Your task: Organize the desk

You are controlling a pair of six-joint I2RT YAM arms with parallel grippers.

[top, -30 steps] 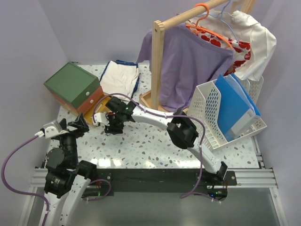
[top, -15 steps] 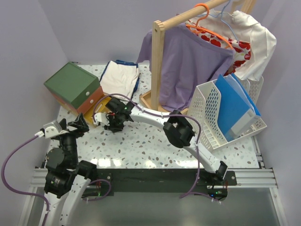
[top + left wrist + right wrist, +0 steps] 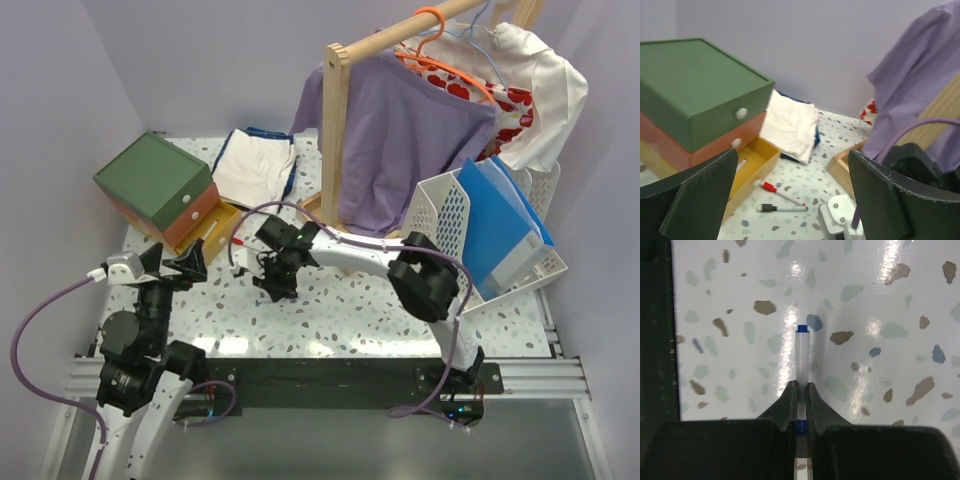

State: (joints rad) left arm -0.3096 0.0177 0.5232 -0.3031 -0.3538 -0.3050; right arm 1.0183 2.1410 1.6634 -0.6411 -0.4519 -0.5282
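My right gripper [image 3: 802, 388] is shut on a white marker with a blue tip [image 3: 802, 352], held just above the speckled desk [image 3: 880, 300]. From above, that gripper [image 3: 274, 277] hangs over the desk [image 3: 340, 310] left of centre. My left gripper [image 3: 176, 262] stands open at the left, holding nothing. Between its fingers in the left wrist view [image 3: 792, 170] I see a red-capped marker [image 3: 782, 194] and a black-capped marker [image 3: 783, 207] lying beside the open yellow drawer [image 3: 754, 161].
The green-topped drawer box [image 3: 155, 182] sits at the far left with its yellow drawer [image 3: 214, 230] pulled out. Folded white cloth [image 3: 255, 165] lies behind it. A wooden clothes rack [image 3: 337, 140] with a purple shirt [image 3: 405, 135] stands mid-back, and a white basket of blue folders [image 3: 470, 255] is at the right.
The right gripper closed on the blue-tipped marker and carried it right and nearer, away from the drawer. The left gripper opened wider and shifted slightly right.
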